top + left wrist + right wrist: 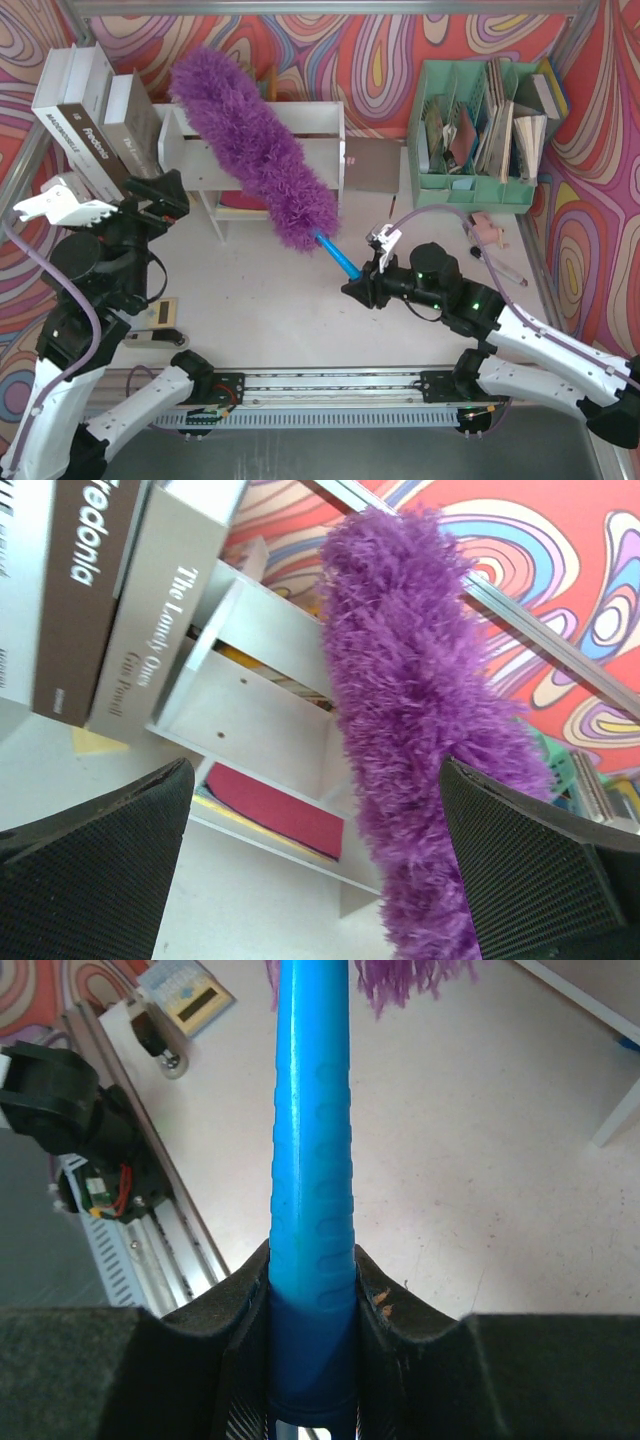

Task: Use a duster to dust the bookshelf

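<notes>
The right end effector [358, 281] clamps the duster [255, 150] by its blue handle, purple head slanting across the bookshelf [310, 125] by the tabletop's [280, 310] far edge, while the left end effector [160, 195] gapes wide.

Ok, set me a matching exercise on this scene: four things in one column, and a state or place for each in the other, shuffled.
Things:
1 duster head
2 right hand
3 left hand
4 file organizer

States and places:
A open, holding nothing
B mint green, at the far right, holding papers
C shut on the blue handle
D purple, slanting across the bookshelf in the top view

Pairs: 1-D; 2-C; 3-A; 4-B
</notes>
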`<state>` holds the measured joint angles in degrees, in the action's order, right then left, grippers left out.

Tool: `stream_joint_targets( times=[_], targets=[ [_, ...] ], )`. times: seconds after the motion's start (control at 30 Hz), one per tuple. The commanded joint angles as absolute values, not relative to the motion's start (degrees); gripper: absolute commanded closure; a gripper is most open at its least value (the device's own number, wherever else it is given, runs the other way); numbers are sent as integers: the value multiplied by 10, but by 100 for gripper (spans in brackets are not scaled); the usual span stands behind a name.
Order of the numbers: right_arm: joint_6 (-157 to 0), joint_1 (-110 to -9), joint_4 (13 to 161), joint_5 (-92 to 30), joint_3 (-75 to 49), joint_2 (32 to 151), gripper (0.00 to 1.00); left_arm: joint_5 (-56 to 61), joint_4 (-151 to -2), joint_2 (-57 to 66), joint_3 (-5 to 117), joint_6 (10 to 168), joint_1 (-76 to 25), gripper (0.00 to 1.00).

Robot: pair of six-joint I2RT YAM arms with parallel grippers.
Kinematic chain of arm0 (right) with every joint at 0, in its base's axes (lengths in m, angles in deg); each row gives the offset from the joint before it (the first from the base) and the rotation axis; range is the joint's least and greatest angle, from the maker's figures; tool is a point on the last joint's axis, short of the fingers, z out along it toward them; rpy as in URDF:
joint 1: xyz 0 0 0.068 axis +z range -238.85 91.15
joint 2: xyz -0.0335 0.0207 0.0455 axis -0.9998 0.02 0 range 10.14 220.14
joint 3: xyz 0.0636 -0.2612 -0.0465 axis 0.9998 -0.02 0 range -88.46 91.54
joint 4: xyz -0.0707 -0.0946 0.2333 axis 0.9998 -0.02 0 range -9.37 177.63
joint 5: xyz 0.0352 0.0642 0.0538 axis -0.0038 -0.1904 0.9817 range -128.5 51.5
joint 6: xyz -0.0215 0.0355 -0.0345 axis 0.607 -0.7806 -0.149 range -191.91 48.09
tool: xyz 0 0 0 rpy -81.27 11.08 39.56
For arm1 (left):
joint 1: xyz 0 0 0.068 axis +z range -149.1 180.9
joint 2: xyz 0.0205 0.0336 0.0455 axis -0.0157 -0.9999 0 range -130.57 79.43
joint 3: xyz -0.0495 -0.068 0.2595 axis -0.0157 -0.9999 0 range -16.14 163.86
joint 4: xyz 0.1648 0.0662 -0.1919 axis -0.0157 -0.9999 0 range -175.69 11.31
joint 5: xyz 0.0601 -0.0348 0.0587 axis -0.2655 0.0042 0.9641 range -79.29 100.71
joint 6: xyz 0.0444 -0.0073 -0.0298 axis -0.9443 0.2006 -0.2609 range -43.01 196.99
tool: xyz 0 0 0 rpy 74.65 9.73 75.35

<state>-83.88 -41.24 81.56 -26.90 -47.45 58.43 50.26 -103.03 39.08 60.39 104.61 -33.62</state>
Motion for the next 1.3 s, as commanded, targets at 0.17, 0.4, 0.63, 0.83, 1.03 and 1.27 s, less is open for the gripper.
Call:
stream_joint_targets(
  times=[0.17, 0.4, 0.63, 0.83, 1.03, 1.27],
  targets=[
    [-890, -403, 767, -194, -391, 608, 100, 573, -992, 426, 591, 963, -337, 2],
    [-932, -369, 788, -228, -399, 630, 100, 582, -991, 430, 582, 967, -337, 2],
    [-968, -348, 789, -288, -398, 660, 100, 579, -996, 428, 576, 978, -337, 1],
    [-1021, -343, 781, -341, -411, 657, 100, 580, -999, 429, 572, 982, -337, 2],
    [-1032, -323, 794, -343, -415, 674, 100, 583, -995, 429, 563, 985, -337, 2],
    [-1025, -264, 798, -368, -393, 719, 100, 588, -998, 434, 563, 984, -338, 1]
  ],
)
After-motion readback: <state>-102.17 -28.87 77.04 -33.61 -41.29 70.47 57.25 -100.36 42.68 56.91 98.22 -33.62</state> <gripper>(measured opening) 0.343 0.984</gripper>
